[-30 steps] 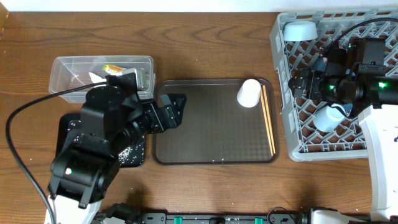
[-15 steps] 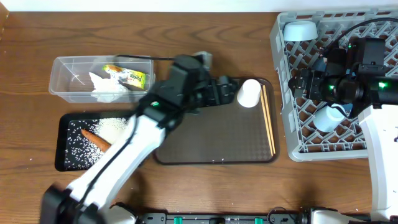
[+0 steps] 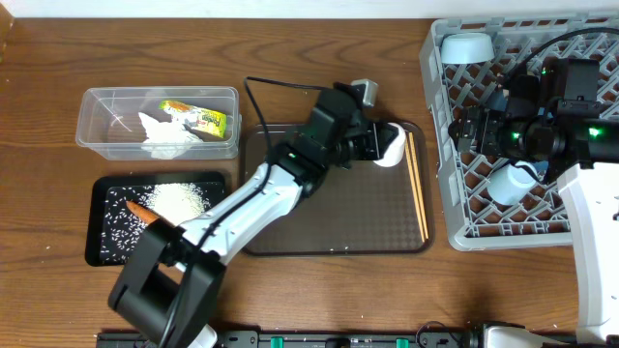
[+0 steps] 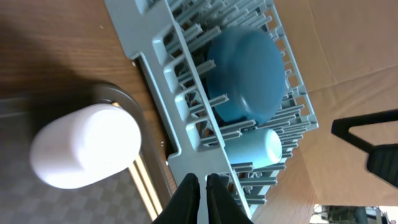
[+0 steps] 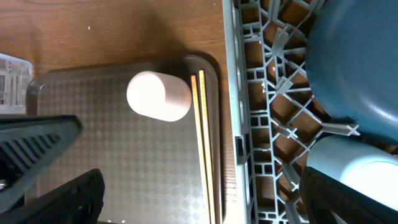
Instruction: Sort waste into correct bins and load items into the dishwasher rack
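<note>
Swinging away from the black tray left of the brown tray, the left arm now reaches across to the brown tray's far right corner, where the white cup stands. The left gripper has snapped shut, its fingers pressed together on nothing. In the wrist view the cup sits off to one side of them, not between them. So the cup is not yet gripped, and the jaws probably need to reopen before taking it.

The chopsticks lie along the brown tray's right edge, also waiting. The right gripper hangs over the rack to the right of the brown tray, jaws spread wide and empty.

The waste looks sorted, so cup and chopsticks seem to be what remains.
</note>
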You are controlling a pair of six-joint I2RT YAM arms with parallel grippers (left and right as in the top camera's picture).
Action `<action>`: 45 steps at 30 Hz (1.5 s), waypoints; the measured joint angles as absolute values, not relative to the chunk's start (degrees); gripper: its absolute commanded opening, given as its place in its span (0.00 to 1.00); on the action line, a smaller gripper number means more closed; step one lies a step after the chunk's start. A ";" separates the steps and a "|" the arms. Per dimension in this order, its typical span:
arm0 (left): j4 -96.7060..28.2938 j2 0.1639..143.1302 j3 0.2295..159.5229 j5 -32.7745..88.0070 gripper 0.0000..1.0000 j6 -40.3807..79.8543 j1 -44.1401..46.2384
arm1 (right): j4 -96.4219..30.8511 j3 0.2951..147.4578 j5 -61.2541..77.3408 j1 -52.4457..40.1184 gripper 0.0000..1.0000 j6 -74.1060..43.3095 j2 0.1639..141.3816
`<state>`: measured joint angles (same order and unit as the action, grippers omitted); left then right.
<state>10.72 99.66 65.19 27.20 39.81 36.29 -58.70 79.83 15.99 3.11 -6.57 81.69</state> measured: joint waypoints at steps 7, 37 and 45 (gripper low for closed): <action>11.57 102.87 65.19 25.39 0.10 40.01 37.41 | -58.70 79.83 15.99 3.09 0.99 -6.57 81.69; -7.31 108.22 65.17 9.19 0.10 33.65 37.41 | -58.72 79.81 16.01 3.09 0.99 -6.55 81.69; -8.08 108.22 65.17 7.97 0.10 31.62 35.51 | -58.72 79.81 15.99 3.09 0.99 -6.57 81.69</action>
<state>-8.08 108.22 65.17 7.97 31.62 35.51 -58.72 79.81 15.99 3.09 -6.57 81.69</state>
